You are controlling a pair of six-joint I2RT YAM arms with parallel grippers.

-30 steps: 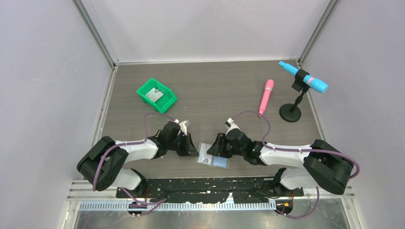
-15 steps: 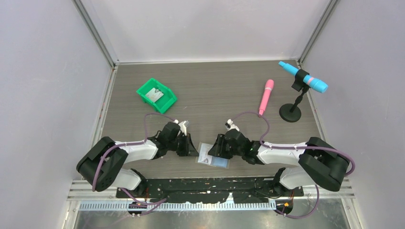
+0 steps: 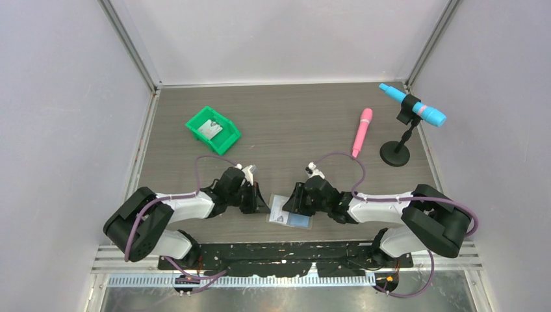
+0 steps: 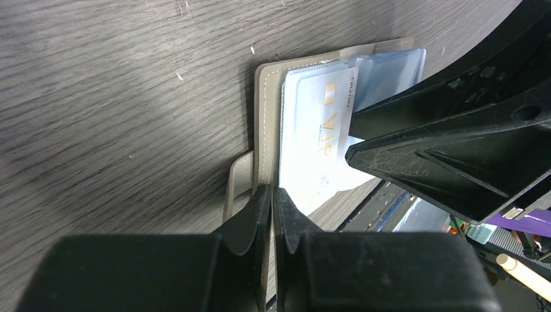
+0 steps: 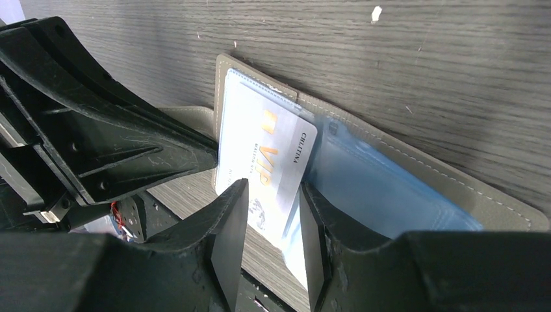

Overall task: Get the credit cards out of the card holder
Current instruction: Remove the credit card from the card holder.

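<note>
At the left of the table (image 3: 299, 117), a green bin (image 3: 195, 123) holds what looks like a loose card (image 3: 210, 129), well apart from the work at the near edge. There the left gripper (image 4: 271, 194) is closed, with its tips at the grey border of the wallet (image 4: 265, 117), just beside the small tab (image 4: 239, 182). Whether they pinch that border or only press it down cannot be told. The wallet lies open and flat between the two arms. Its covers look soft and its inner pockets are clear, blue-tinted plastic, so it is likely light and floppy and would slide or lift with a card unless it is pinned. The VIP card (image 5: 266, 140) sticks partly out of a pocket, slightly askew. It should be thin, stiff and slick, with hardly any weight, and the sleeve will probably drag on it. The free end clear of the pocket is the place to take hold. It should be pinched across its two faces and drawn straight out of the pocket's mouth, since a skewed pull could jam or bend it. The right gripper (image 5: 271, 190) stands partly open, one finger to each side over that free end, and is not shown clamped on it. Whether more cards sit in the pockets behind is hidden. At the far right, a pink microphone (image 3: 362, 132) lies on the table and a blue microphone (image 3: 432, 116) sits on a stand, both out of the way.
</note>
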